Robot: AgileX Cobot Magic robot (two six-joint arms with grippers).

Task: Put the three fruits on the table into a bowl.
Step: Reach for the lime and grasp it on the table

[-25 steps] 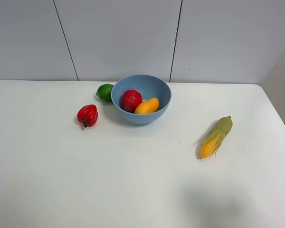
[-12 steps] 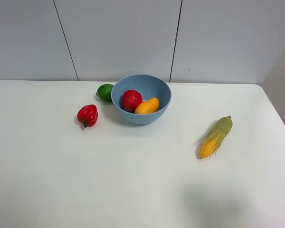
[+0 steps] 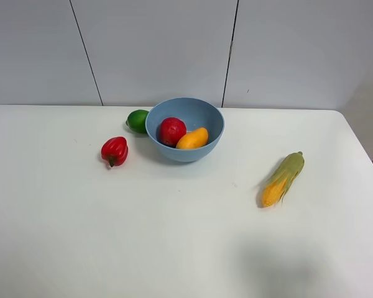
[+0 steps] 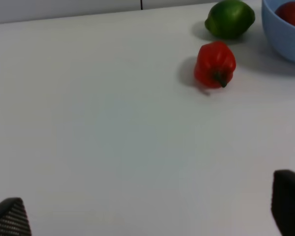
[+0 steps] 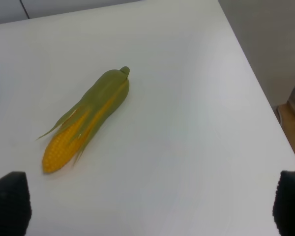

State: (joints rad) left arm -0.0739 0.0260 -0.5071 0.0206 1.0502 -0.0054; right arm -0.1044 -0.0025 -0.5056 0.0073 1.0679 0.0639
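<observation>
The light-blue bowl (image 3: 185, 129) stands at the back middle of the white table (image 3: 174, 236). The red pomegranate (image 3: 172, 131) and the orange-yellow mango (image 3: 193, 138) lie inside it. The green lime (image 3: 137, 120) rests on the table against the bowl's left side; it also shows in the left wrist view (image 4: 230, 18), beside the bowl's rim (image 4: 283, 34). My left gripper (image 4: 147, 216) is open and empty, well short of the lime. My right gripper (image 5: 147, 206) is open and empty, well short of the corn. Neither gripper shows in the exterior high view.
A red bell pepper (image 3: 114, 151) lies left of the bowl, also in the left wrist view (image 4: 215, 65). A corn cob (image 3: 282, 179) with green husk lies at the right, also in the right wrist view (image 5: 86, 119). The table's right edge (image 5: 265, 103) is close to it.
</observation>
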